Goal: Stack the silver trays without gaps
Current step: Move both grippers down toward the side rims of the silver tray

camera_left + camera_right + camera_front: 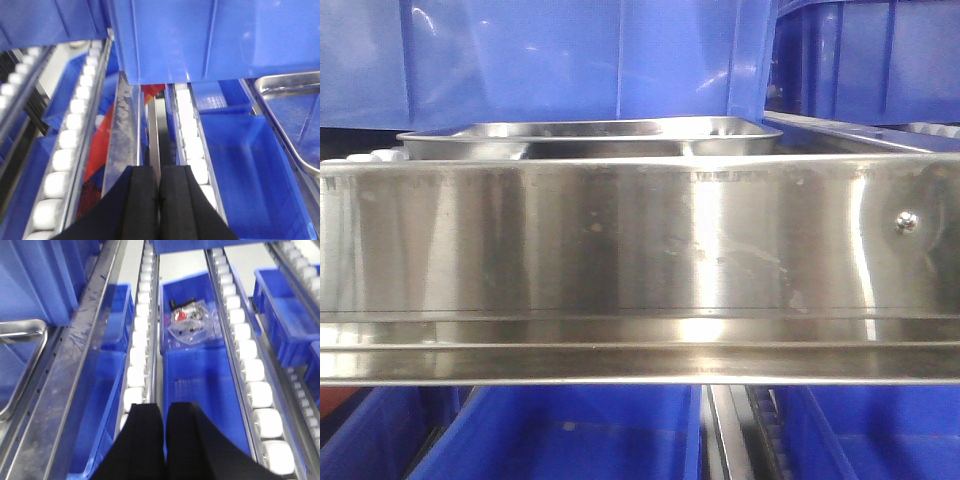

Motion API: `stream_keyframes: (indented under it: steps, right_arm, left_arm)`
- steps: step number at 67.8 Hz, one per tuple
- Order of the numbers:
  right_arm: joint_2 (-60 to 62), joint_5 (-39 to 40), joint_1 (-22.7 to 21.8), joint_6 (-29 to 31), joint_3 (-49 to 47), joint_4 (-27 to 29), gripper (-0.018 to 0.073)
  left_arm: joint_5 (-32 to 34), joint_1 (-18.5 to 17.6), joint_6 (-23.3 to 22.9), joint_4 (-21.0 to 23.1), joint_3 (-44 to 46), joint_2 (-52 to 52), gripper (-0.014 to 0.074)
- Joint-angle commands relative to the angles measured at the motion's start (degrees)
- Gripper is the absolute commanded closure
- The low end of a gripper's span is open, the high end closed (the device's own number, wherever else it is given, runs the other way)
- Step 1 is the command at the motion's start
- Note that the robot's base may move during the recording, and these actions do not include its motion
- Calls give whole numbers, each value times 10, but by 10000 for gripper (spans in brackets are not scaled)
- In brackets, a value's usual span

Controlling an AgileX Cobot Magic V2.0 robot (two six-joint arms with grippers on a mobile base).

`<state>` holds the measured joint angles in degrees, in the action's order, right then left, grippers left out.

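In the front view a silver tray (590,135) lies on the shelf behind the steel panel, and only its shiny rim and inner wall show. The left wrist view catches a corner of a silver tray (295,112) at the right edge, well right of my left gripper (159,169). That gripper is shut and empty above a metal rail. A tray corner (20,357) also shows at the far left of the right wrist view. My right gripper (164,407) hangs shut and empty over a blue bin, away from the tray.
A broad steel shelf panel (640,250) with a screw (906,222) fills the front view. Large blue bins (570,60) stand behind the tray. White roller tracks (137,360) and lower blue bins (200,390) run below; one bin holds a bag of small parts (187,320).
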<state>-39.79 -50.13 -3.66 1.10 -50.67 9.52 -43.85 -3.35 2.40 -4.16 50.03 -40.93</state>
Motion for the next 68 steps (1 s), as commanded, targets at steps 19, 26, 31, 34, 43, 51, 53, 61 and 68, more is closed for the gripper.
stream_keyframes:
  steps: [19, 26, 31, 34, 43, 51, 53, 61, 68]
  right_arm:
    - [-77, 43, 3, -11, -29, 29, 575]
    - [-122, 21, 31, -27, -61, 28, 573]
    - [-157, 27, 63, -64, -83, 23, 573]
    - [-181, 25, 84, -97, -97, 6, 573]
    - [-246, -5, 173, -227, -146, -101, 573]
    - [-310, -74, 244, -301, -196, -177, 573]
    - [-327, -87, 253, -305, -207, -178, 573]
    - [-402, -150, 301, -306, -268, -178, 574]
    - [-461, -155, 330, -310, -317, -178, 574]
  left_arm:
    - [48, 3, -61, 29, 43, -106, 606]
    - [33, -31, -65, 42, 78, -152, 606]
    - [31, -79, -85, 36, 97, -178, 606]
    - [31, -106, -124, 12, 106, -197, 606]
    - [18, -185, -291, -120, 133, -256, 606]
    - [-28, -233, -362, -176, 166, -304, 606]
    - [-45, -241, -368, -176, 179, -317, 606]
    - [-119, -250, -372, -156, 232, -375, 606]
    - [-159, -250, -371, -153, 275, -418, 606]
